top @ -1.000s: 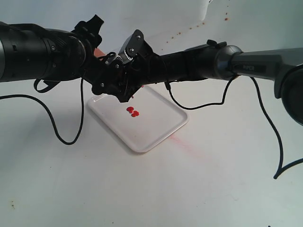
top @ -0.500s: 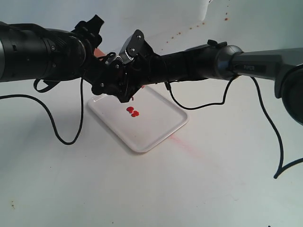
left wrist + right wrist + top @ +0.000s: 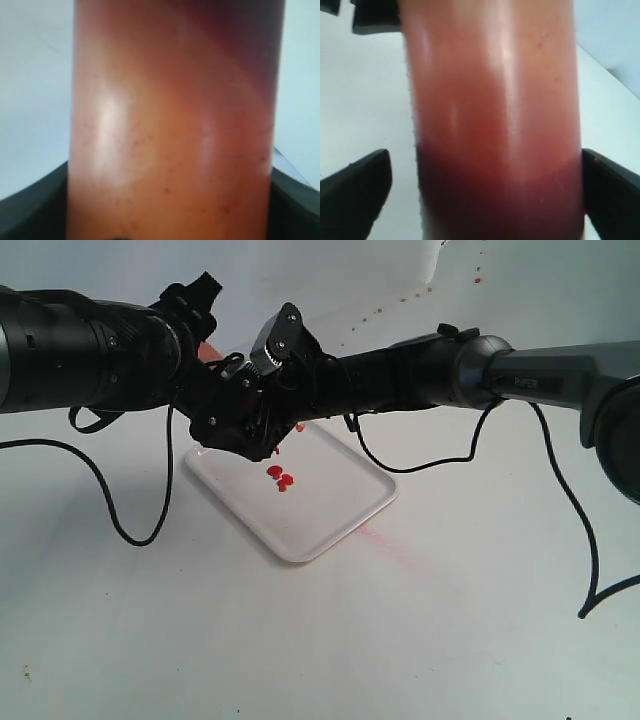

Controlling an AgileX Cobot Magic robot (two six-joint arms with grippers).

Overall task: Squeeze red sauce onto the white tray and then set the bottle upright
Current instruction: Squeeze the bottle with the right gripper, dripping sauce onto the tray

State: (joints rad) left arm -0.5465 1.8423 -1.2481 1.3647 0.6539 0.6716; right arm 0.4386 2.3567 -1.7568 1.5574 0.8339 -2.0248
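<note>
The left gripper (image 3: 222, 425) is shut tight on the bottle (image 3: 170, 130). In its own camera the dark fingers (image 3: 30, 210) sit against both sides of it. The right gripper (image 3: 268, 422) has its jaws around the same bottle, but loose. One finger (image 3: 357, 192) stands a little off the side, with white showing in the gap. So I think it is not pressing now.

Both arms meet over the white tray (image 3: 345, 510), above its 11 o'clock corner. The bottle is tipped over and held in the air between them. The black grippers hide most of it in the outside view.

What changed? A second ago the left gripper hung higher than the right. They have stayed almost in place, over the tray. The red sauce (image 3: 280, 477) has grown a little. It is three small blobs close together, a bit toward 11 o'clock from the tray's middle, same spot as before.

To me that means the squeezing part is still going on. What is left after that is to turn the bottle tip-up and set it down on its flat end. Dark sauce sits at one end inside, so it will slide as the bottle turns. A slow turn should stop drips. A faint pink smear (image 3: 390, 540) on the table (image 3: 450, 640), at 4 o'clock from the tray, shows how a mess can happen.
</note>
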